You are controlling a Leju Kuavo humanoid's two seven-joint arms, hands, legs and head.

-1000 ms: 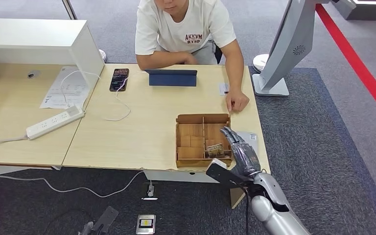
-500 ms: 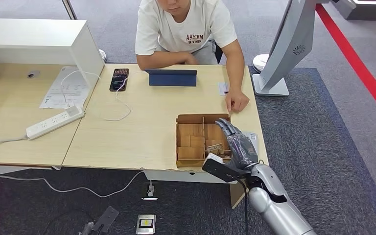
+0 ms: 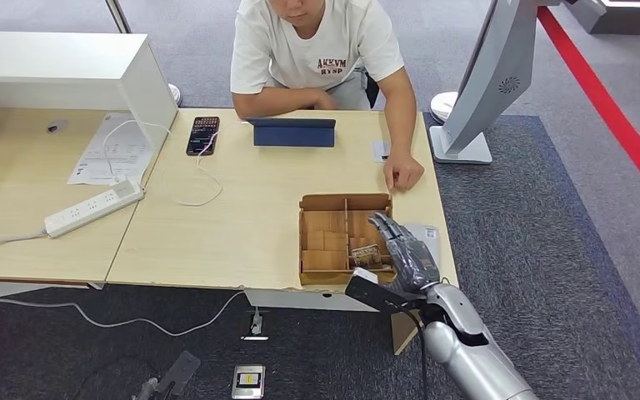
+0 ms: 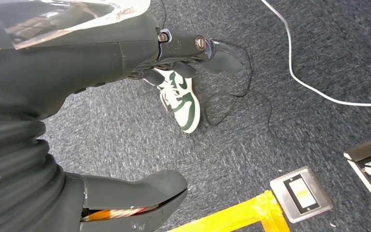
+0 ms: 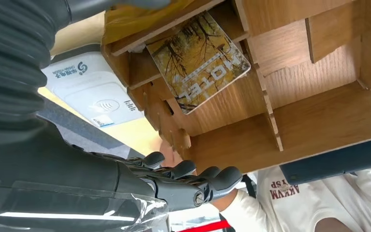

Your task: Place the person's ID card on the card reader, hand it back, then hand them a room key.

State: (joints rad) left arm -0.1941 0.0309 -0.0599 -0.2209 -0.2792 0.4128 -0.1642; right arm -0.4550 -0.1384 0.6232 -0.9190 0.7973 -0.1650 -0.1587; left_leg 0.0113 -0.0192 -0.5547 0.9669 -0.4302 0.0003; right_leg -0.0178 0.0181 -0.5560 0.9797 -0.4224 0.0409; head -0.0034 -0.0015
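Observation:
A wooden compartment box (image 3: 344, 202) stands near the table's front right corner. In its right front compartment lies a room key card (image 3: 365, 252) printed with autumn trees and the word HOTEL (image 5: 198, 60). My right hand (image 3: 404, 250) hovers over the box's right side, fingers (image 5: 193, 181) stretched out and holding nothing. The white card reader (image 3: 430, 236) lies just right of the box, partly hidden by the hand, and is also close by in the right wrist view (image 5: 89, 89). A small white card (image 3: 381, 151) lies by the person's hand (image 3: 403, 173). My left hand (image 4: 125, 96) hangs over the carpet, holding nothing.
The person sits at the table's far side behind a blue tablet (image 3: 292, 132). A phone (image 3: 202, 135), papers (image 3: 108, 154) and a power strip (image 3: 93, 207) lie to the left. A grey stand (image 3: 483, 83) rises at the right. A green-and-white shoe (image 4: 179, 99) and cables lie on the floor.
My right hand has shifted a little to the left, further over the box's right compartments, and its fingertips have dipped slightly. The person and the cards have not moved.

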